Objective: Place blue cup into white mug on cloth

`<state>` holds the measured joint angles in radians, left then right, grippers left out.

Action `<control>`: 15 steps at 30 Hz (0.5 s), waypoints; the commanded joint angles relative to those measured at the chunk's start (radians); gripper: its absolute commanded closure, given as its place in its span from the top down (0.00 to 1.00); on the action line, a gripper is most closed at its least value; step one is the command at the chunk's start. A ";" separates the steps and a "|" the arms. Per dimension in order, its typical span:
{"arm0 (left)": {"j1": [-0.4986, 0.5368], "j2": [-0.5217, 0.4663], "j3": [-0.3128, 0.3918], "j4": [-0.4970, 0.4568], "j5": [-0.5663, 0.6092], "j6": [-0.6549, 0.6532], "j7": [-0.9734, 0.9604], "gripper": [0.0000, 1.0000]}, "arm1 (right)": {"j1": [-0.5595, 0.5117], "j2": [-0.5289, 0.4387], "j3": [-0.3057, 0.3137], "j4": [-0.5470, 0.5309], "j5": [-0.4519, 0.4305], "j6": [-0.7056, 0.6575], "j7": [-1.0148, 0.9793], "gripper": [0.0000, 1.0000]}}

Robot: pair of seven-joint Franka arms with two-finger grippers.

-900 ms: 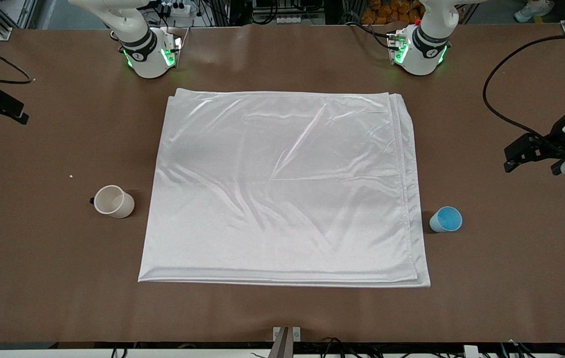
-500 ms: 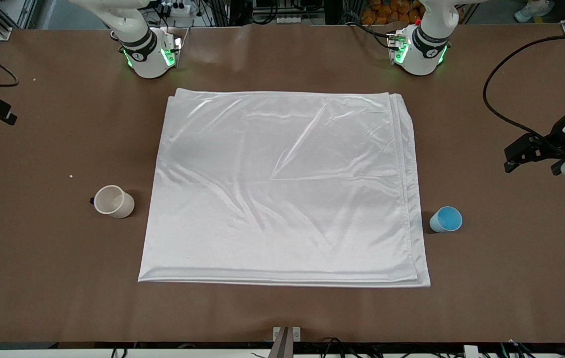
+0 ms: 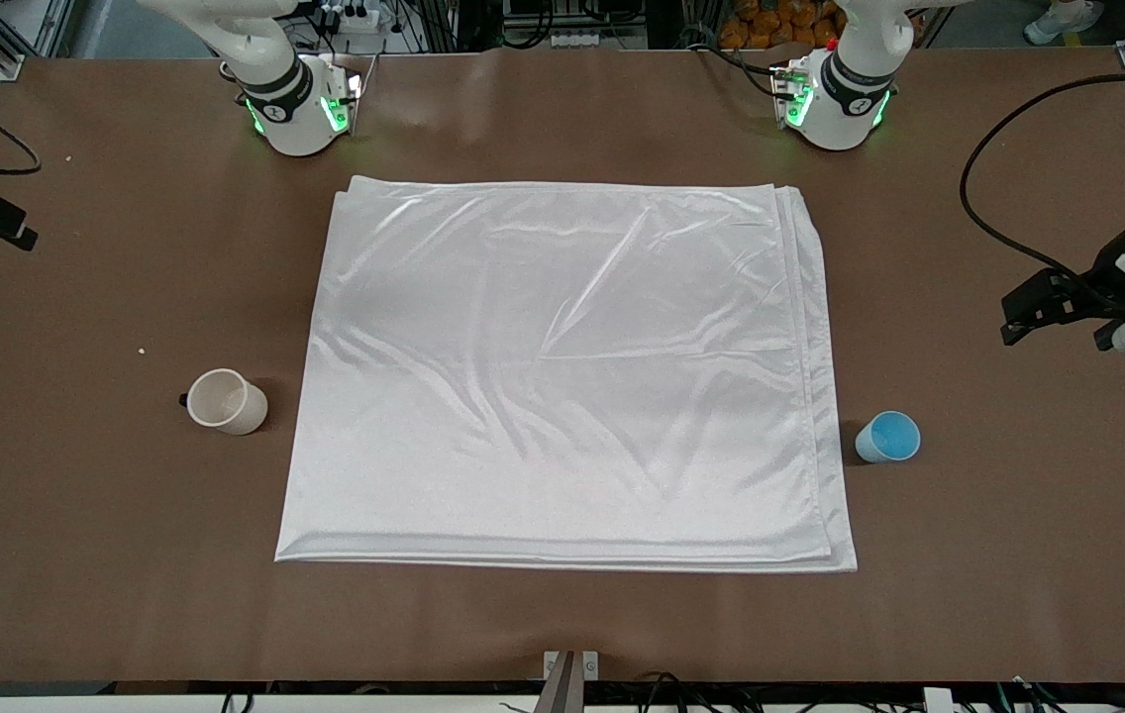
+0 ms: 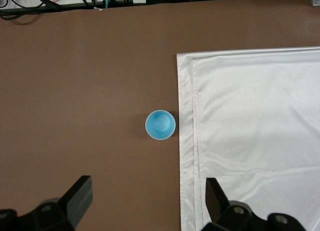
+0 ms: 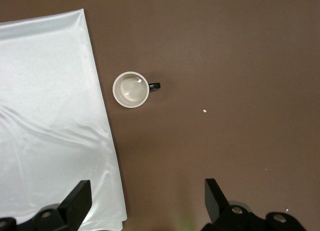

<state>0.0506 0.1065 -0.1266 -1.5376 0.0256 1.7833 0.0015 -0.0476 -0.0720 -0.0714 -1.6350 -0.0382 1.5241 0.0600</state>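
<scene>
Lying flat on the brown table [image 3: 562, 614], the glossy, wrinkled cloth [image 3: 562, 376] separates the tapered blue cup [image 3: 887, 438], beside its left-arm edge, from the cylindrical, black-handled white mug [image 3: 226, 401]. Left gripper [image 4: 145, 203] and right gripper [image 5: 145, 203] hover with fingers apart.

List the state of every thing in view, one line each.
blue cup: upright, empty, on the table beside the cloth.
white mug: upright, empty, on the table, off the cloth.
cloth: folded, flat, nothing on it.
left gripper: open, above the blue cup.
right gripper: open, holding nothing.
</scene>
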 commanded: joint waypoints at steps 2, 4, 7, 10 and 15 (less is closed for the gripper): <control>-0.002 0.010 0.002 -0.006 0.005 -0.005 0.009 1.00 | -0.029 -0.015 0.005 -0.065 0.014 0.036 -0.121 1.00; 0.000 0.016 0.002 -0.006 0.005 -0.005 0.008 1.00 | -0.040 -0.015 0.007 -0.089 0.014 0.070 -0.170 1.00; 0.002 0.031 0.002 -0.006 0.007 0.001 0.009 1.00 | -0.043 -0.014 0.004 -0.124 0.012 0.113 -0.245 1.00; 0.003 0.053 0.002 -0.006 0.037 0.013 0.017 1.00 | -0.044 -0.009 0.004 -0.164 0.011 0.139 -0.331 1.00; 0.006 0.114 0.004 -0.007 0.056 0.050 0.022 1.00 | -0.043 -0.006 0.007 -0.226 0.011 0.195 -0.430 1.00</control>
<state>0.0530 0.1635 -0.1252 -1.5484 0.0539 1.7982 0.0015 -0.0794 -0.0667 -0.0764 -1.7926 -0.0382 1.6617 -0.2714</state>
